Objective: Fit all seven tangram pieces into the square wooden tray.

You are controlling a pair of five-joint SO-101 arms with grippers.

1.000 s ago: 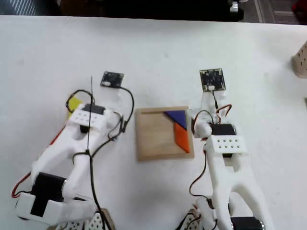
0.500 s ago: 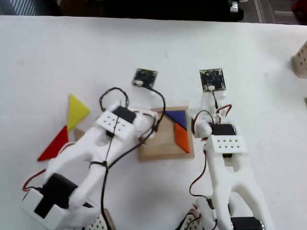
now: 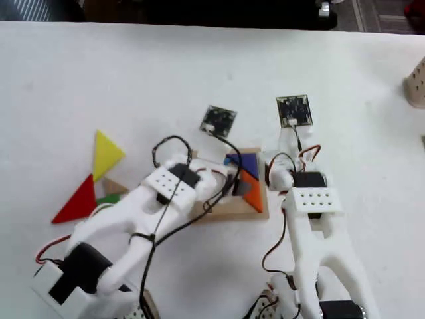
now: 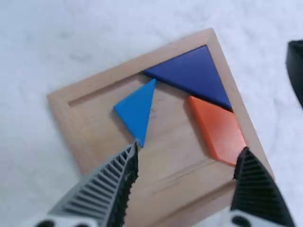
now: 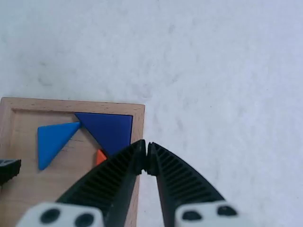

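The square wooden tray (image 4: 71,97) holds a dark blue triangle (image 4: 189,75), an orange parallelogram (image 4: 218,130) and a light blue triangle (image 4: 136,108). My left gripper (image 4: 188,150) hangs open just over the tray, one fingertip beside the light blue triangle's point, gripping nothing. In the high view the left arm covers most of the tray (image 3: 259,214). My right gripper (image 5: 146,150) is shut and empty at the tray's right rim (image 5: 71,105), by the dark blue triangle (image 5: 109,125). A yellow triangle (image 3: 106,151), a red triangle (image 3: 78,201) and a green piece (image 3: 109,198) lie on the table to the left.
A pale wooden piece (image 3: 113,186) lies partly hidden between the loose pieces and the left arm. A perforated beige object (image 3: 417,83) stands at the far right edge. The table's far side is open white surface.
The left arm has swung right from over the loose pieces to above the tray, uncovering the yellow and red triangles. The right arm has not moved.
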